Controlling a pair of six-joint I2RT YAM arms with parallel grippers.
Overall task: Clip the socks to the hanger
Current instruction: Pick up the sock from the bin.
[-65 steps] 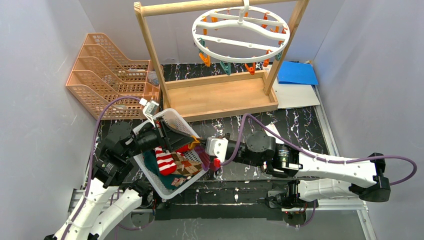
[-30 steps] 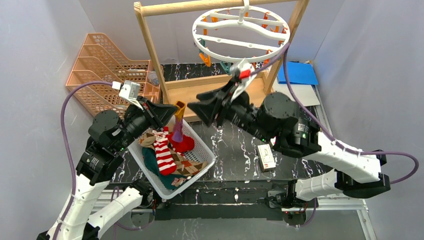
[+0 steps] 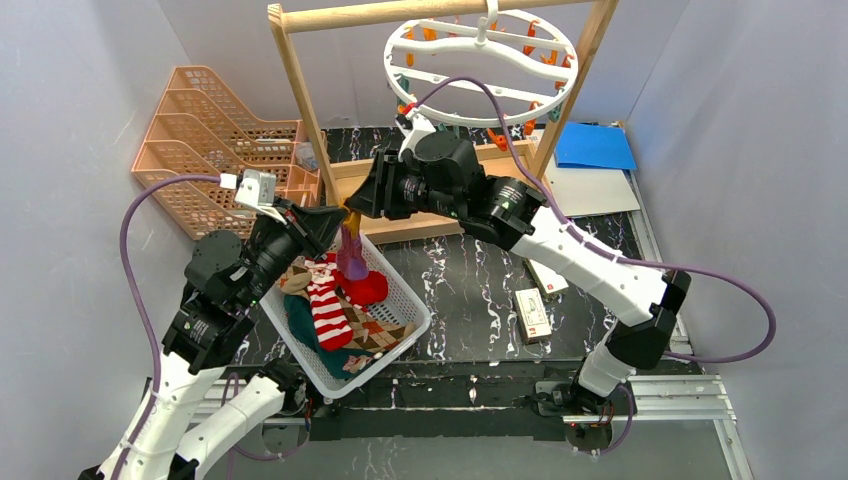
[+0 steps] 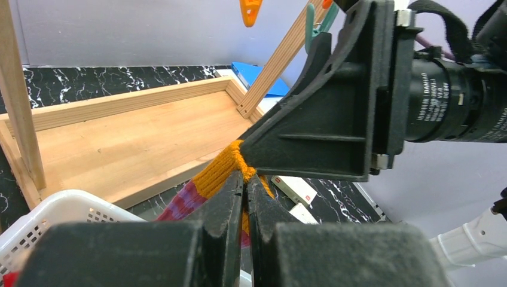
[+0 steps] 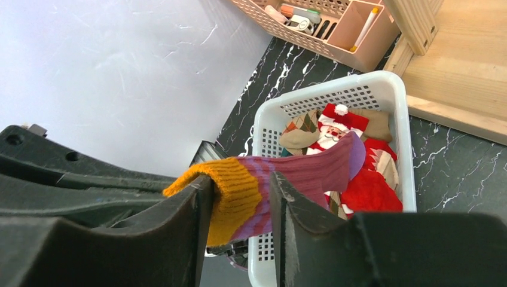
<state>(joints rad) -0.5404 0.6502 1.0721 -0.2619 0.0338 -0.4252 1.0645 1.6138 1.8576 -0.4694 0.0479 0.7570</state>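
My left gripper (image 3: 338, 215) is shut on the orange cuff of a maroon-purple sock (image 3: 352, 250) and holds it up over the white basket (image 3: 400, 335); its shut jaws pinch the cuff (image 4: 224, 170) in the left wrist view. My right gripper (image 3: 358, 205) is open, its jaws standing on either side of the same cuff (image 5: 239, 194). More socks lie in the basket: a red-and-white striped one (image 3: 326, 315), an argyle one (image 3: 375, 325), a dark teal one (image 3: 300, 325). The white ring hanger (image 3: 480, 65) with orange and teal clips hangs from the wooden frame, above and behind my right arm.
The wooden frame rack (image 3: 430, 195) stands at the back. A peach tiered organiser (image 3: 215, 150) is at the back left. A blue sheet (image 3: 595, 148) lies at the back right. Two small white boxes (image 3: 532, 315) lie on the black marble table right of the basket.
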